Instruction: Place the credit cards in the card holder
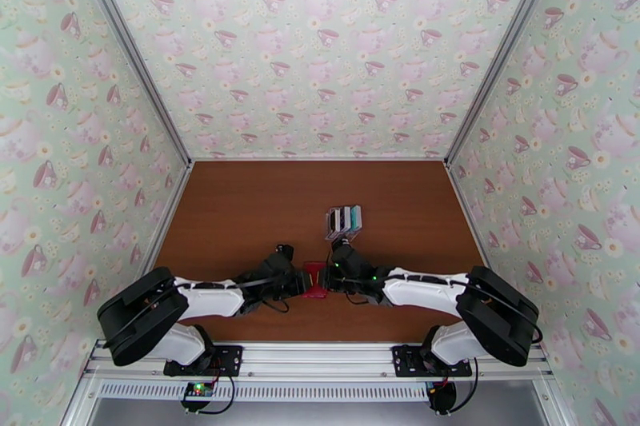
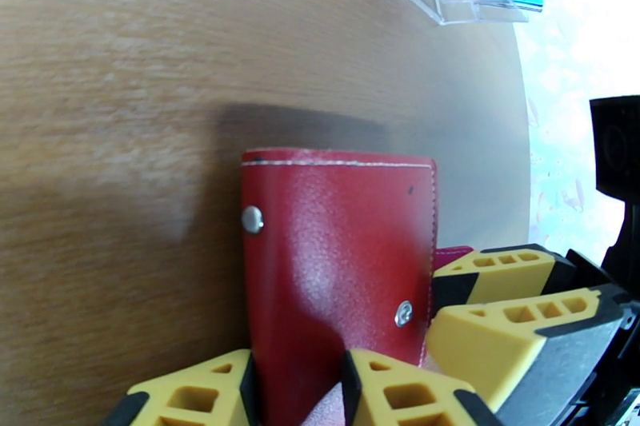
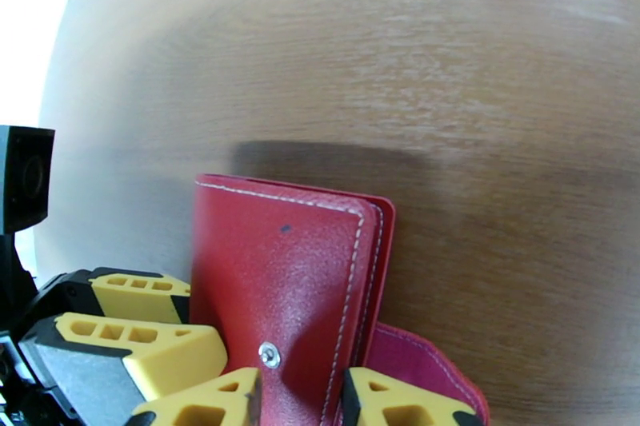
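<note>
Where the two arms meet: the card holder [image 1: 315,280], red and folded, sits right between the two claws at the near middle of the table [image 1: 240,212].
Card holder, close up: from the left wrist its red face stands up off the wood. White stitching runs along the top edge, one metal stud [image 2: 252,219] sits near the left edge and another lower right. A dark shadow lies on the table just beyond it.
Right gripper [image 3: 302,397]: there it is, a yellow finger on each side of the wallet's lower edge, pinching the folded leather between them.
Pink flap [image 3: 416,364]: pokes out beside the right-hand finger, low on the wallet's right side in the right wrist view.
Left gripper [image 2: 296,392]: yellow fingers either side of the wallet's bottom edge, with red leather running through the gap between them. Pressing or just straddling, I can't tell from here.
The two claws: close together with the wallet between them. Each wrist view catches the other claw's yellow fingers just beside the red leather.
Credit cards [image 1: 346,217]: standing on edge in a clear rack [image 1: 330,226], white, black and teal side by side, just beyond the right gripper and apart from the wallet.
Arms: both stretched low over the wood, one reaching in from each side.
</note>
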